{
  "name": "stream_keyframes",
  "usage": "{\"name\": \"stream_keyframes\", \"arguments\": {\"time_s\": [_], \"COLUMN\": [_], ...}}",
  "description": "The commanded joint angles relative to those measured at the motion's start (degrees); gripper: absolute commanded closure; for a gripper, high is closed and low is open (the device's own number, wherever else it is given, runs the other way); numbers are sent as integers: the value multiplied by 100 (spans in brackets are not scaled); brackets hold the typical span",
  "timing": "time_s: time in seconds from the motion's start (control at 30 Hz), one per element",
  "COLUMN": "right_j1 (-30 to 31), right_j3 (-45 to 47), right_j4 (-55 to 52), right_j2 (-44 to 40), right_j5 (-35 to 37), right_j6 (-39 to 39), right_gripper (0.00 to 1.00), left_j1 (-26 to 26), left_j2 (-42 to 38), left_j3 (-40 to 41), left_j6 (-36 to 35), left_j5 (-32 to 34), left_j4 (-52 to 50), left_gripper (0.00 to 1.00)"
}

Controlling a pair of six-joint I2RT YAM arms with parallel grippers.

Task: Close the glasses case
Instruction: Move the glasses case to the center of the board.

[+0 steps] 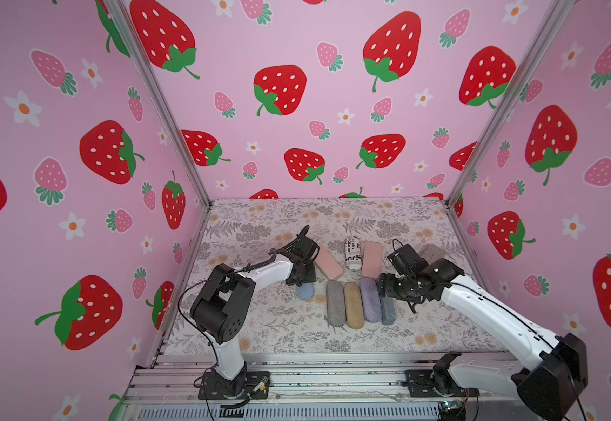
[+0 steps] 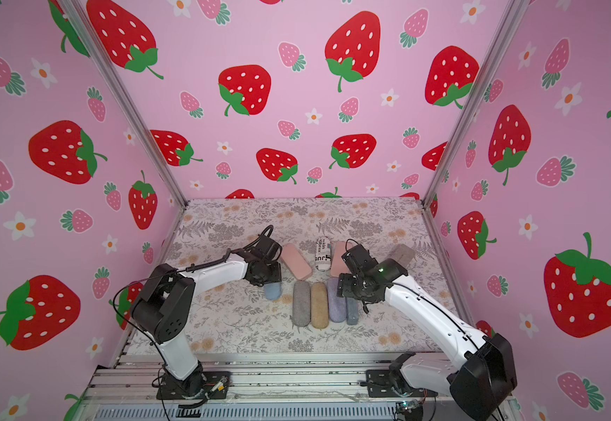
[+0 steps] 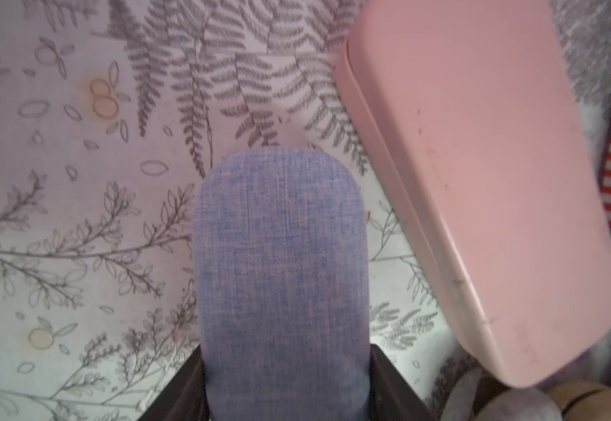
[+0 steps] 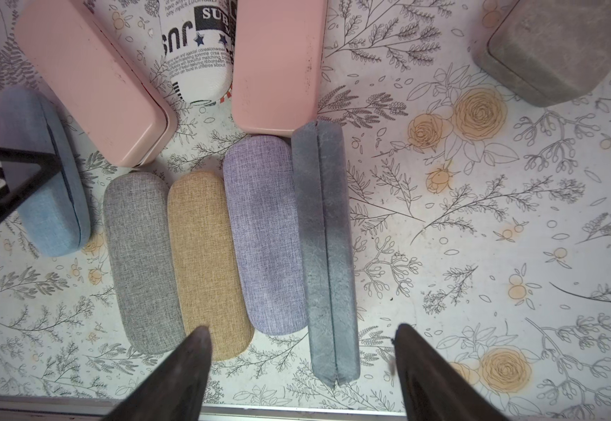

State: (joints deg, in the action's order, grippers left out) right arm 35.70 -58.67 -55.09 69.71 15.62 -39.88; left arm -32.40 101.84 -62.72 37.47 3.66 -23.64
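A light blue fabric glasses case [image 3: 282,273] lies on the flowered cloth, left of the row of cases; in both top views only its near end [image 1: 306,290] [image 2: 272,290] shows under the left wrist. My left gripper [image 3: 286,364] straddles it, one dark finger pressed against each long side. In the right wrist view the blue case [image 4: 52,218] shows a thin seam along its edge, with the lid nearly down. My right gripper [image 4: 302,330] hangs open above the near end of the row, with nothing between its fingers.
A row of grey [image 1: 335,303], tan [image 1: 354,305], purple [image 1: 369,299] and blue-grey [image 4: 327,255] cases lies mid-table. Behind them are two pink hard cases [image 1: 327,261] [image 1: 372,258], a white printed case [image 1: 353,253] and a grey-brown case [image 1: 431,253].
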Motion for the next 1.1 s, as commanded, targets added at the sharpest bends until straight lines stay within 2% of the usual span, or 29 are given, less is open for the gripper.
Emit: {"name": "stream_keyframes", "arguments": {"time_s": [0.0, 0.2, 0.37, 0.73, 1.07], "right_j1": [-29, -31, -33, -35, -31], "right_j3": [46, 166, 239, 418, 458], "right_j4": [-36, -22, -19, -30, 6], "right_j2": [-150, -347, -544, -590, -475], "right_j5": [27, -38, -94, -144, -120], "right_j6": [-81, -117, -134, -218, -222], "right_gripper": [20, 20, 20, 20, 20], "left_j1": [-276, -864, -1131, -1364, -1458], "left_j2": [-135, -276, -431, -769, -649], "left_j3": [345, 527, 514, 751, 599], "left_j6": [311, 662, 759, 894, 933], "left_j5": [-32, 133, 296, 504, 475], "left_j4": [-30, -22, -212, -424, -402], "left_gripper": [42, 42, 42, 42, 41]}}
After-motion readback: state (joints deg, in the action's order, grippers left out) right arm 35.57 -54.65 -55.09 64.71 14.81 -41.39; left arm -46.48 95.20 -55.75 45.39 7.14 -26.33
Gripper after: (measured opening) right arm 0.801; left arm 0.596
